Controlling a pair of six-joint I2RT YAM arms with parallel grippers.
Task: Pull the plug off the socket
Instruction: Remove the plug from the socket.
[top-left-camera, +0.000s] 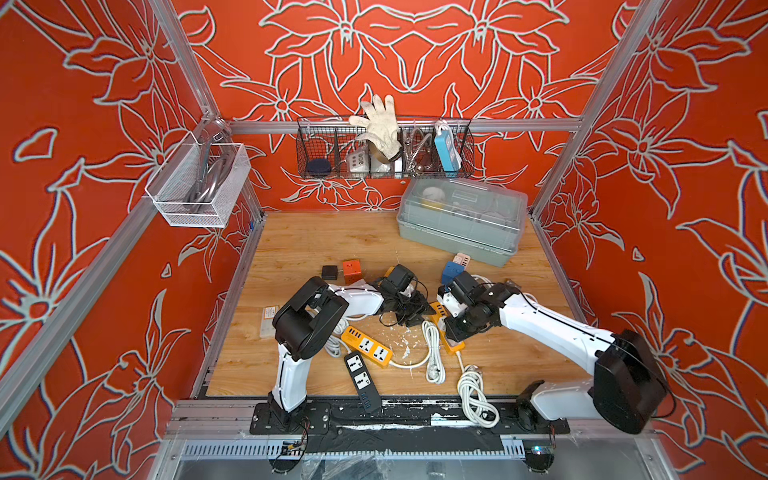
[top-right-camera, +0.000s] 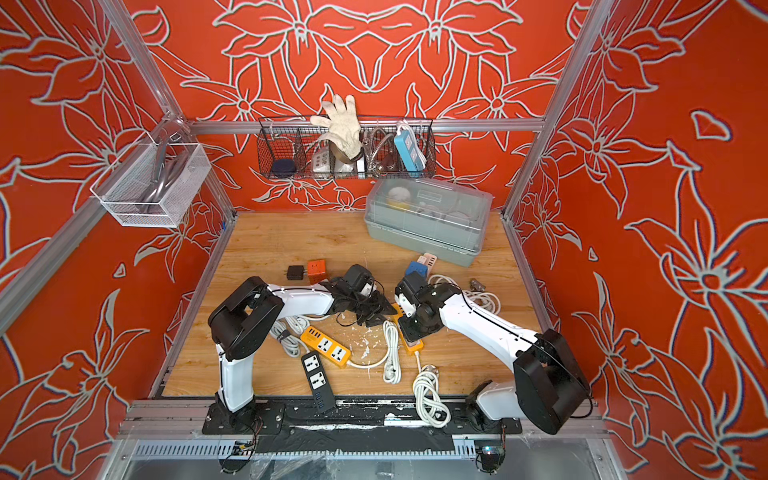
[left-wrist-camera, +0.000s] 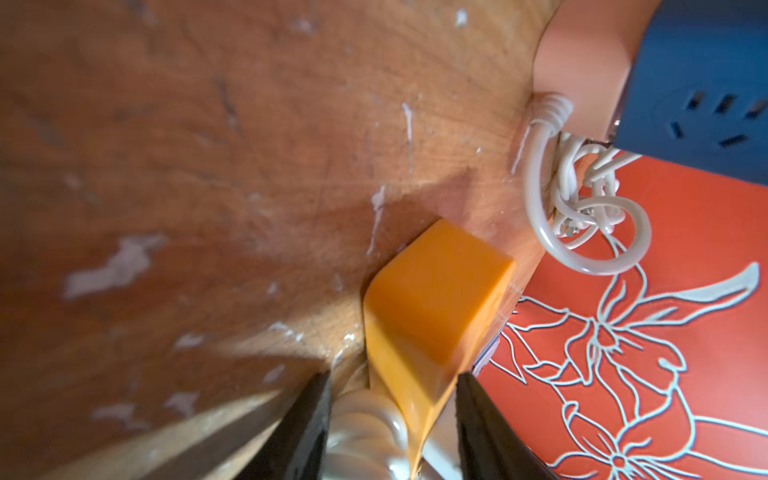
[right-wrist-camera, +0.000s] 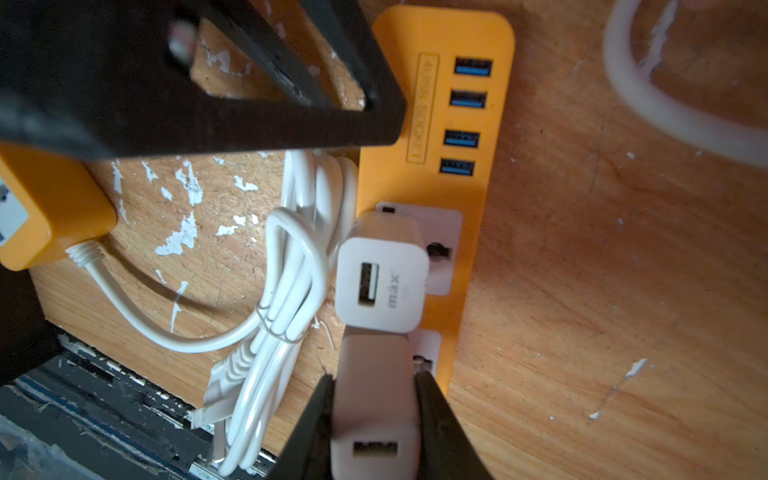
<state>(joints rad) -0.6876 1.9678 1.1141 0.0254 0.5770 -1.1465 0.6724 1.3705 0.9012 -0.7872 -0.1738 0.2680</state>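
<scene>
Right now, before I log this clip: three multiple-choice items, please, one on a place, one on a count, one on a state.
1. Where does the white cube charger in the right gripper sit?
A on the orange plastic power strip
B in the wire basket
C on the black strip

2. How many blue USB ports does that strip show?
A two
B four
C six

3. The right gripper is:
A wide open
B shut on the charger
C out of view

Key:
1. A, it stands over a strip socket.
2. B, four in a row.
3. B, its fingers press both charger sides.
</scene>
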